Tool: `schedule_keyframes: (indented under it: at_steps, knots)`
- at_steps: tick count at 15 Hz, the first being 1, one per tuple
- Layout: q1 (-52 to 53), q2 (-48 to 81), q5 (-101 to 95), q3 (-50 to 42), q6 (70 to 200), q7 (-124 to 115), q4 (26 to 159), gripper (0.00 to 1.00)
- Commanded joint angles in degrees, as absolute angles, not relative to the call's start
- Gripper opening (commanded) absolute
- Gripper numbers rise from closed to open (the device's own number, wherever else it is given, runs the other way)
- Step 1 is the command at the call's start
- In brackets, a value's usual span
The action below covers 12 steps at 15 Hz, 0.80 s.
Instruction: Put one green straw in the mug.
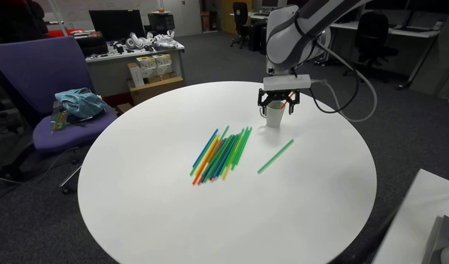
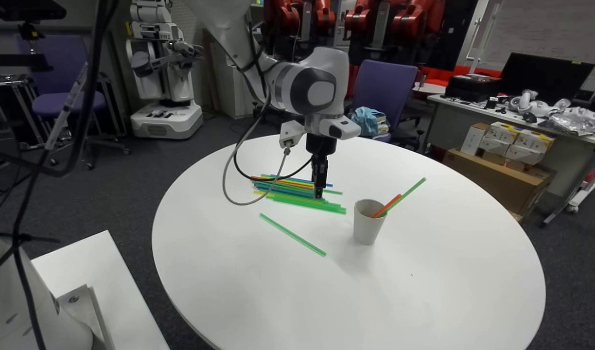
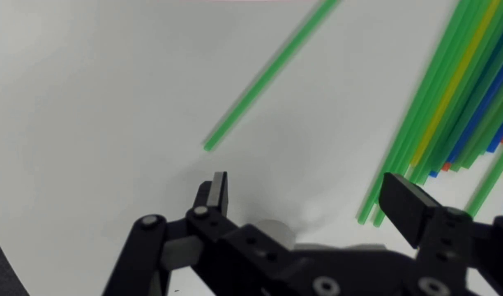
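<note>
Placement status: the required insertion is judged to be complete. In an exterior view, one green straw is seen leaned out over the rim of the mug; its lower end is hidden and is presumed to be seated inside. An orange straw is also contained in the mug, tilted the same way; it is neither called for nor excluded by the task. The mug is stood upright on the table.

Gripper status: the gripper is spread wide, and nothing is seen held between its fingertips. It is positioned over the table, apart from the mug, with no contact shown with the inserted straws.

Unused stock: a loose green straw is laid flat near the mug, and a mixed bundle of straws, further green ones included, is laid beyond it. As a single green straw is specified, none of these is judged to be needed.

Remaining work: no further pick is considered necessary. Only withdrawal of the arm is judged to be left; the protruding straws should be avoided, as the mug could be tipped if they were caught.
</note>
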State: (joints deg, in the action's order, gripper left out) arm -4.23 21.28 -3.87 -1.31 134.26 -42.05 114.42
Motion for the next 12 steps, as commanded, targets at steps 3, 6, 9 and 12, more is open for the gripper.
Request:
schedule_keyframes:
  at_steps: [3, 6, 9, 12]
  knots:
    - [0.18, 21.91, -2.89, -5.2, 139.02, -44.65, 116.37, 1.0]
    - [0.17, 22.03, -2.89, -5.3, 139.02, -44.62, 116.21, 1.0]
    - [1.93, 21.54, -5.61, -7.59, 141.94, -49.99, 117.99, 1.0]
    - [3.51, 21.34, -6.35, -8.89, 141.98, -53.65, 119.93, 1.0]
